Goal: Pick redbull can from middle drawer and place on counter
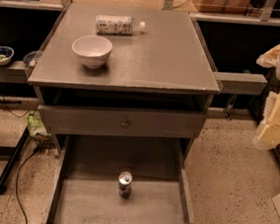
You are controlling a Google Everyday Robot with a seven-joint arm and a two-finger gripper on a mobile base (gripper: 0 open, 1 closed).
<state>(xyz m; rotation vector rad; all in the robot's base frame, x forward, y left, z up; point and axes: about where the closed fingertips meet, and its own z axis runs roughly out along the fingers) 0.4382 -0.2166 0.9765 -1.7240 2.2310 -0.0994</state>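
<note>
In the single camera view, the redbull can is seen standing upright on the plank floor of the pulled-out middle drawer, about midway between the side walls and nearer the drawer's front than its back; its long axis is vertical and its silver top is turned up toward the camera. Above it, the tabletop, the counter of the task, is occupied by a white bowl near the front-left corner and by a clear bottle laid on its side near the rear edge, cap toward the right; the right half is bare. The gripper is taken to be among the pale blocks at the right margin of the view, beyond the tabletop's right edge and well apart from the can; whether it is open or closed cannot be told, and nothing is seen held. The can lies down and to the left of it, so a descent into the drawer from above is judged necessary.
</note>
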